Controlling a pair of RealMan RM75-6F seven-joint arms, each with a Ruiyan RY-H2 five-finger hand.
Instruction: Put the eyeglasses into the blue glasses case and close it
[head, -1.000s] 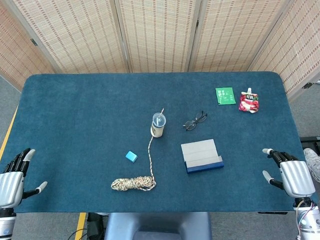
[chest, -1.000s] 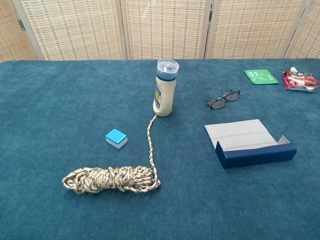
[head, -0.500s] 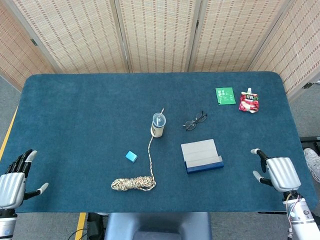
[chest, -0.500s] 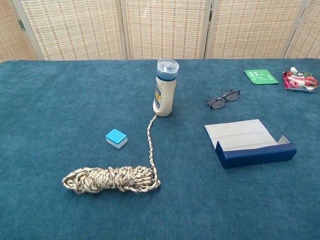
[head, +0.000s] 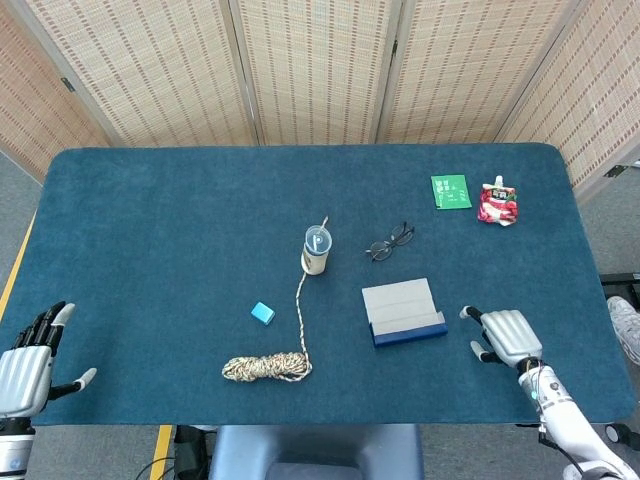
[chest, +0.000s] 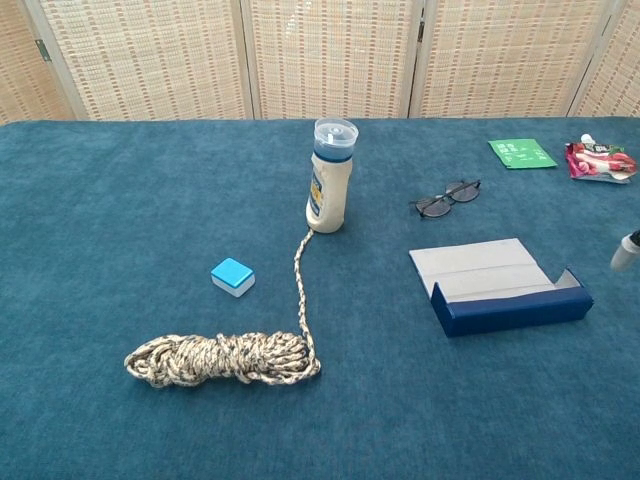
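My right hand hovers low over the table near its front edge, just to the right of the blue glasses case, with the fingers spread apart and nothing in them. In the chest view only a fingertip of it shows at the right border. My left hand hangs off the table's front-left corner, also empty with fingers apart; I judge it is parked there because everything the task needs lies on the right half.

The case sits open, a little right of the middle and toward the front edge. Its pale lid lies flat toward the back and its blue trough faces the front, so the opening is ready to receive. Its long axis runs roughly parallel to the front edge, tilted slightly.

The eyeglasses lie on the cloth just behind the case, apart from it, toward the back edge. Their long axis runs diagonally, the right end nearer the back-right corner. I cannot tell whether the temples are folded.

I judge nothing is done yet: the glasses must still be picked up and turned to match the trough.

A bottle stands left of the glasses, with a rope trailing from it toward the front edge.
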